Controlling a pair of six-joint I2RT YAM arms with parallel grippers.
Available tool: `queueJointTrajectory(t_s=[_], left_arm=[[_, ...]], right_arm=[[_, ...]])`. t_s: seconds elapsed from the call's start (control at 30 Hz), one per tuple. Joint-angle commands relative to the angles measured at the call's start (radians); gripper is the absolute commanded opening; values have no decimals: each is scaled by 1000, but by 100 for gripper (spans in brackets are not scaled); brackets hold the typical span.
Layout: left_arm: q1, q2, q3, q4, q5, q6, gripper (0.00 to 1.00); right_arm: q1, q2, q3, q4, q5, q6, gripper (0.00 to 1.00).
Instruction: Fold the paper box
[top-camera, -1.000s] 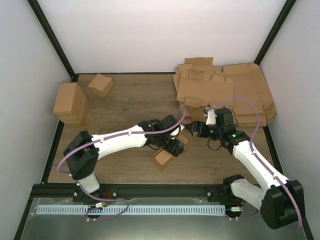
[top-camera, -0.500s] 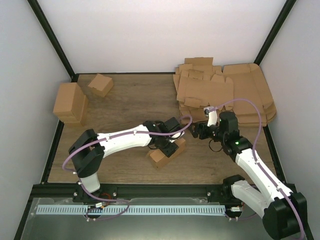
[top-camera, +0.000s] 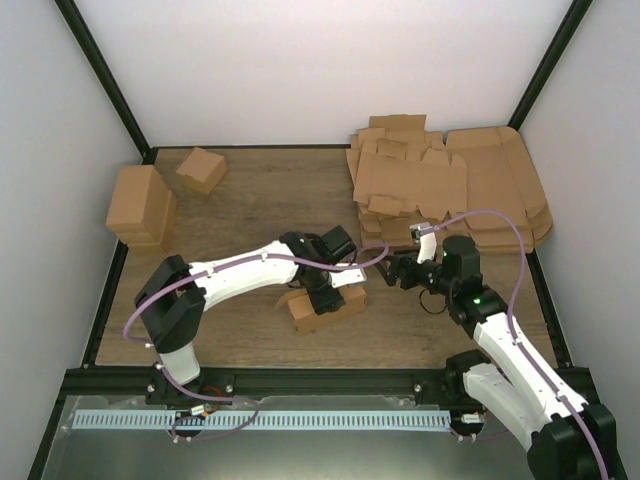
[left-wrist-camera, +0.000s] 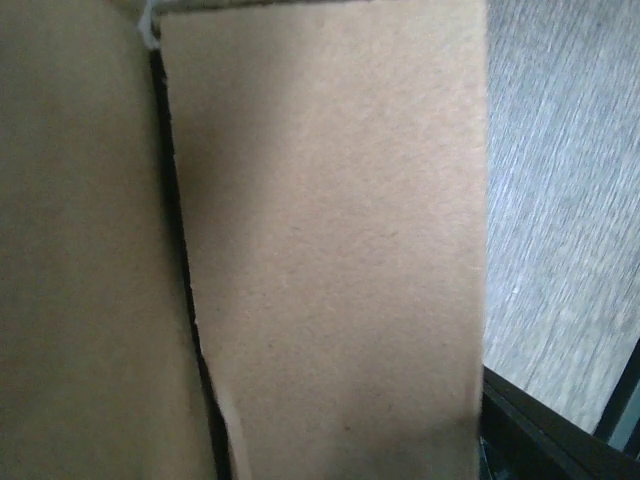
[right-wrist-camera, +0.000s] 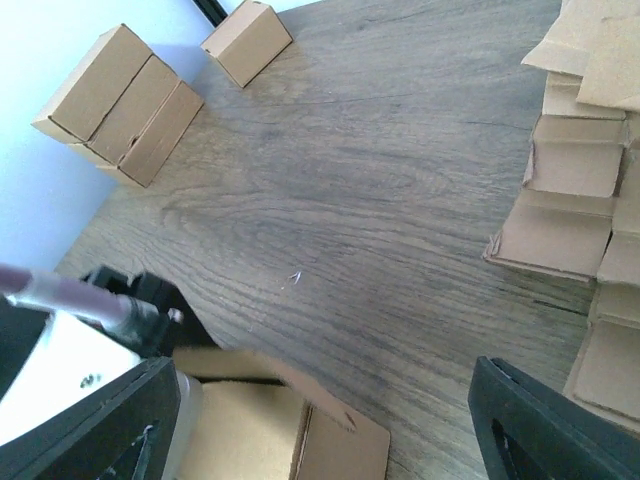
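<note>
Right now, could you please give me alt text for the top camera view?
A half-folded box lies on the table with the left hand on it and the right hand hovering beside it. Flat cardboard is stacked far right; finished boxes stand far left.

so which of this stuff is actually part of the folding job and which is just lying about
In the job:
- paper box, mid-table, partly folded

Lying about:
- pile of flat cardboard sheets, far right corner
- stack of folded boxes, far left
- small cube-like box, just beyond that stack
</note>
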Motion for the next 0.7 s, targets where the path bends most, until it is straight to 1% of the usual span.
queueJointTrajectory(t_s=[0.0,0.03,0.1,0.2,0.3,0.37,0.47,0.53,0.63,0.67], left_arm=[[34,24,92,-63,16,209,70],[37,31,109,-94,46,266,70],[39,41,136,-125,33,349,70],[43,62,186,-179,13,441,71],[46,89,232,-206,11,496,71],[46,114,265,-228,5,503,71],[47,127,303,-240,28,488,72],[46,110,300,-232,46,486,75],[46,82,301,-211,3,455,79],[47,73,306,-211,-11,442,82]], right_arm=[[-9,-30,-9,9,-7,39,83],[-9,-37,-13,12,-12,46,83],[-8,-48,-20,13,-10,52,82],[-8,-60,-24,7,-5,45,82],[-10,-66,-23,-1,-8,26,82],[-8,-69,-22,-1,-11,19,82],[-9,-68,-17,-4,-25,7,79],[-9,-61,-17,-9,-22,7,78],[-8,-44,-23,-12,-20,15,77],[-8,-38,-24,-12,-19,18,75]])
